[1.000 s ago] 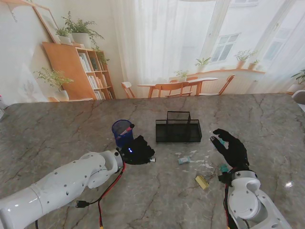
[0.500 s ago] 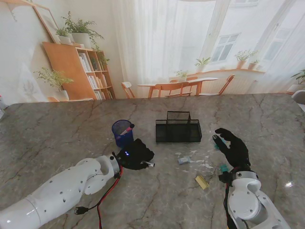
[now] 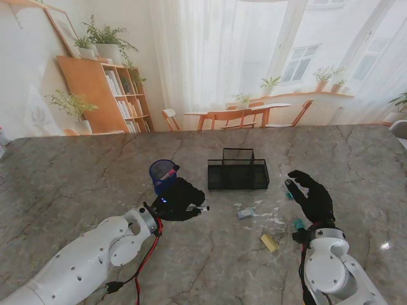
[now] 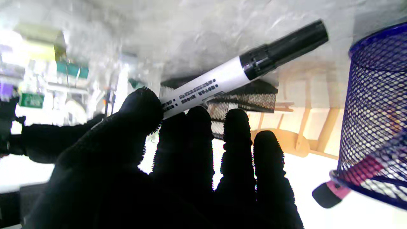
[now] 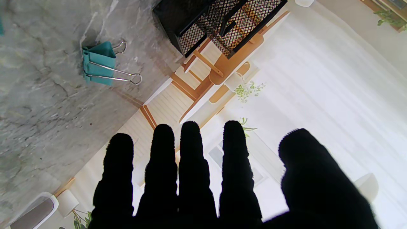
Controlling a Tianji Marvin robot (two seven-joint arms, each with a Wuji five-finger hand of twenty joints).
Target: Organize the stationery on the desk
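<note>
**Marker in the left robot hand, beside the blue cup**

Here we are holding a white marker [image 4: 219, 81] with a black cap in our left robot hand [image 3: 180, 199], the thumb and the fingertips [image 4: 198, 119] closed on the end of its barrel while the capped end is sticking out free. In the stand view this robot hand is sitting left of centre in the frame, just beside the blue mesh pen cup [image 3: 163, 175], which is already carrying a pink pen [image 4: 348, 181]. The black mesh organizer [image 3: 238, 171] is standing at the middle of the marble surface [image 3: 76, 171]. Our right robot hand [image 3: 309, 195] is hovering at the right of the frame with its fingers spread and gripping nothing. A teal binder clip [image 5: 98, 63] is lying on the surface near the organizer, apart from it. Lower in the frame, a yellow item [image 3: 269, 242] and another teal item [image 3: 297, 223] are lying near our right wrist, too small to identify.
</note>
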